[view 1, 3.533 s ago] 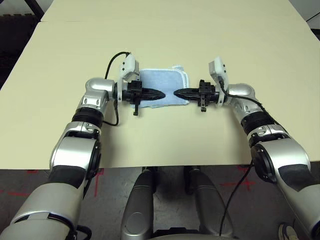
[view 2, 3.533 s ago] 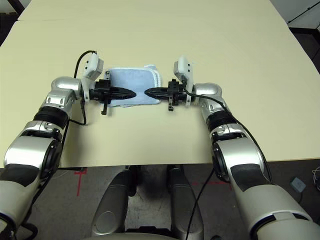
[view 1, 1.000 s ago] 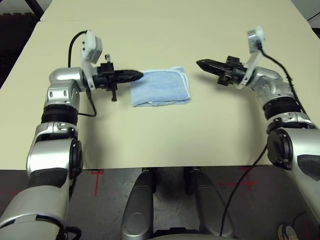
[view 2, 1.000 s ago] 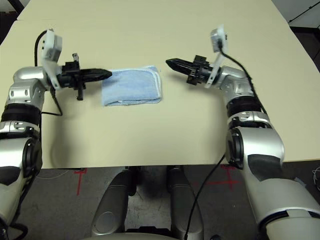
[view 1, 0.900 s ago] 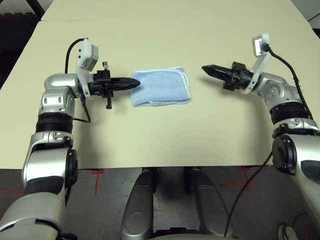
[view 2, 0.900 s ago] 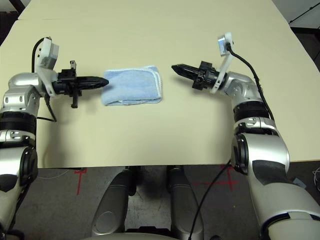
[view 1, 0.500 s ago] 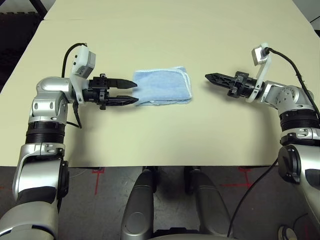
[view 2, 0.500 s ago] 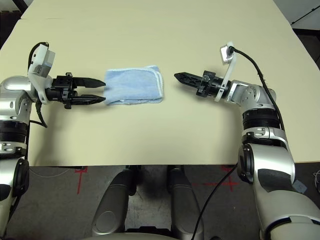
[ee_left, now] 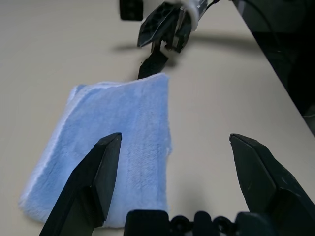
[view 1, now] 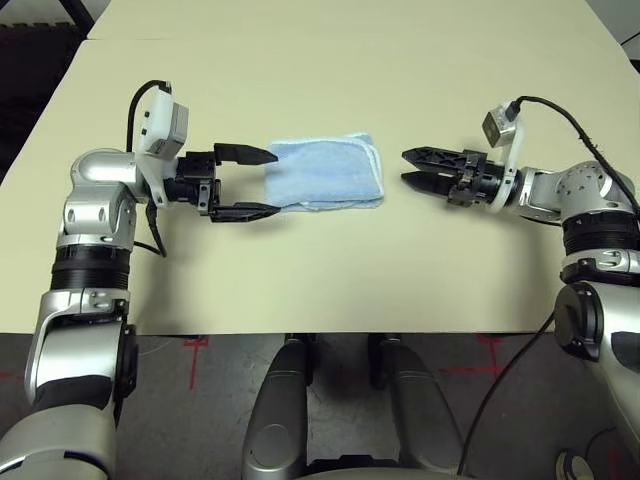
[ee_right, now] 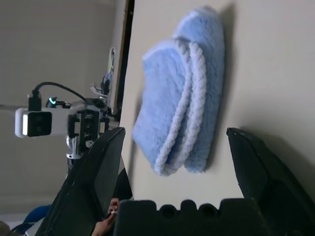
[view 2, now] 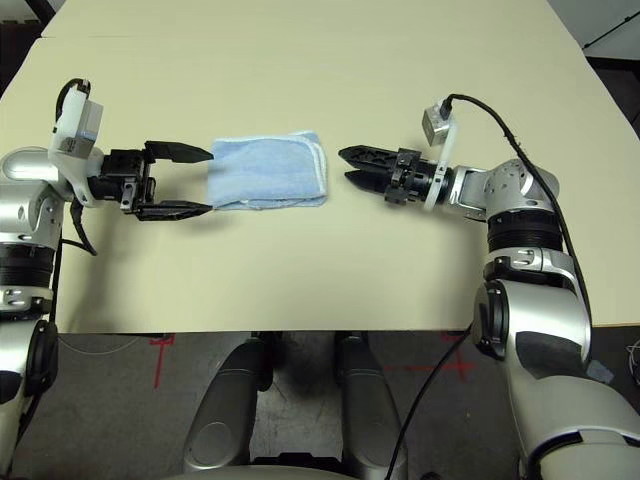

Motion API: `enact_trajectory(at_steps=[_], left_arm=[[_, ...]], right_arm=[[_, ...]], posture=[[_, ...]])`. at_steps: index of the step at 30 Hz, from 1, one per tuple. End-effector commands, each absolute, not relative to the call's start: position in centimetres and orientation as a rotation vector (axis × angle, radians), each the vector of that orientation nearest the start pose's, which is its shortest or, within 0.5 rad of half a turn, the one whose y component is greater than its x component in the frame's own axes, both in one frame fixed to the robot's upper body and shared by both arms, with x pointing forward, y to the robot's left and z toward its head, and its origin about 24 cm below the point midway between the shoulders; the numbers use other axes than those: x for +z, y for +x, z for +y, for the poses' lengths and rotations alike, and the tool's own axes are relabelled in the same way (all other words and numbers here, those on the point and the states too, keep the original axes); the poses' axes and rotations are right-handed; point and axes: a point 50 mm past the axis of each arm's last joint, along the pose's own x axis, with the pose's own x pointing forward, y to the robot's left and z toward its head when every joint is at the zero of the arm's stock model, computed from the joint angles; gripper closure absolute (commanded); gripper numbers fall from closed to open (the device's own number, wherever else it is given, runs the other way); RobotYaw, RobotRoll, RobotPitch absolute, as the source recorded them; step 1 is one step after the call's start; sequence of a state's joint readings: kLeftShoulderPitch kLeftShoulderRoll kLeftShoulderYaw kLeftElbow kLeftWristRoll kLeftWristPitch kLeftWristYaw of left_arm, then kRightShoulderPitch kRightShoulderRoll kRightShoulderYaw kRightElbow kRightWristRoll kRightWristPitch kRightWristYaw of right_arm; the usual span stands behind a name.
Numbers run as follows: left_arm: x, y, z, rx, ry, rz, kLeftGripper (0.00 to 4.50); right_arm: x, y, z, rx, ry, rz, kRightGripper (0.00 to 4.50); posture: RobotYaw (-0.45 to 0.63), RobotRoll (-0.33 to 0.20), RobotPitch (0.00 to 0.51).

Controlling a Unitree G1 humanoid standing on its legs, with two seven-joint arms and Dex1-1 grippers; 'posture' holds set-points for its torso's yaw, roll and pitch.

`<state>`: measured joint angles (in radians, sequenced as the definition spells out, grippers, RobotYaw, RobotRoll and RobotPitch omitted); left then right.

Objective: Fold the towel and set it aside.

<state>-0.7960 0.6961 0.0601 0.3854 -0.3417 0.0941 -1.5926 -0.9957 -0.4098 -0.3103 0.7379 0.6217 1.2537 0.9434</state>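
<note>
Two grippers face each other across the table [view 1: 320, 60], and between them lies the towel [view 1: 325, 180], already doubled over into a compact blue rectangle, flat on the tabletop near the middle. The left gripper [view 1: 255, 183] hangs just beside the towel's left end, its two black fingers spread wide, one tip level with the far edge of the cloth and the other by the near edge, with nothing between them. The right gripper [view 1: 412, 168] sits a short way off the towel's right end, the end where the white stitched edges stack up; its fingers are parted too and hold nothing. Both point level and inward along the towel's length, which looks to me like a stance for pinching the two ends. The folding looks largely done, so my judgement is that another fold or the setting aside comes next. Around the towel the table is bare cream surface, with only the grippers' cables trailing behind the wrists, so nothing blocks either approach.
</note>
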Motion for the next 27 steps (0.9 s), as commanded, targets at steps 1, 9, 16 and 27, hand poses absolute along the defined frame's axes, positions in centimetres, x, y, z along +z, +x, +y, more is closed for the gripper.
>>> enact_trajectory(at_steps=[1, 9, 16, 27], left_arm=[[22.8, 31.1, 22.1, -1.416, 0.496, -0.094, 0.06], [22.6, 30.6, 21.7, -1.414, 0.478, -0.086, 0.06], [22.6, 30.2, 21.6, -1.411, 0.472, -0.080, 0.06], [22.5, 30.2, 21.5, -1.416, 0.474, -0.078, 0.00]], right_arm=[[16.5, 35.7, -16.8, 1.004, 0.895, 0.573, 0.00], [15.4, 37.0, -13.5, 0.992, 0.906, 0.582, 0.00], [15.8, 37.5, -10.7, 1.043, 0.910, 0.587, 0.00], [16.3, 37.5, -10.8, 1.069, 0.900, 0.608, 1.27]], posture=[[0.19, 0.000, 0.275], [0.21, 0.000, 0.278], [0.23, 0.000, 0.275], [0.23, 0.000, 0.274]])
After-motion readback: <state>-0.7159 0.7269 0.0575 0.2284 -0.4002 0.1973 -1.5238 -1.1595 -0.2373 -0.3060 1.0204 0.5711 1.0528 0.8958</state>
